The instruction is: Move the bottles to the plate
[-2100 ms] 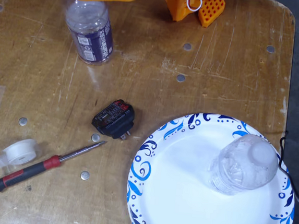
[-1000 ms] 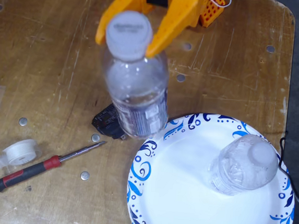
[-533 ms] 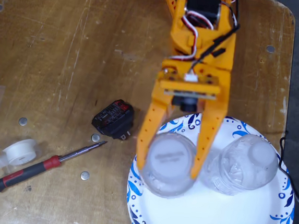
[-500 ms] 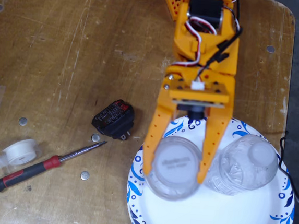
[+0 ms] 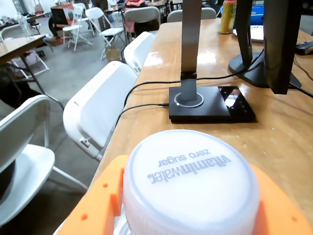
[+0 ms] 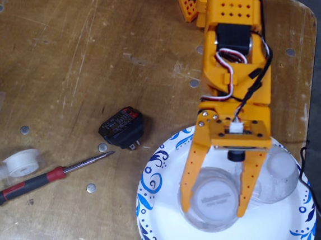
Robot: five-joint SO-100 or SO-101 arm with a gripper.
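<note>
My orange gripper reaches out level over the white paper plate with the blue swirl rim. Its fingers are closed on both sides of an upright clear bottle with a white cap. In the wrist view the same cap, printed "vitaminwater zero sugar", fills the lower frame between the orange fingers. I cannot tell whether this bottle touches the plate. A second clear bottle stands on the plate just left of the gripper, partly hidden by the left finger. No label shows from above.
Right of the plate on the wooden table lie a black power adapter, a red-and-black screwdriver and a clear tape roll. The wrist view shows a black lamp base, a monitor stand and white folding chairs.
</note>
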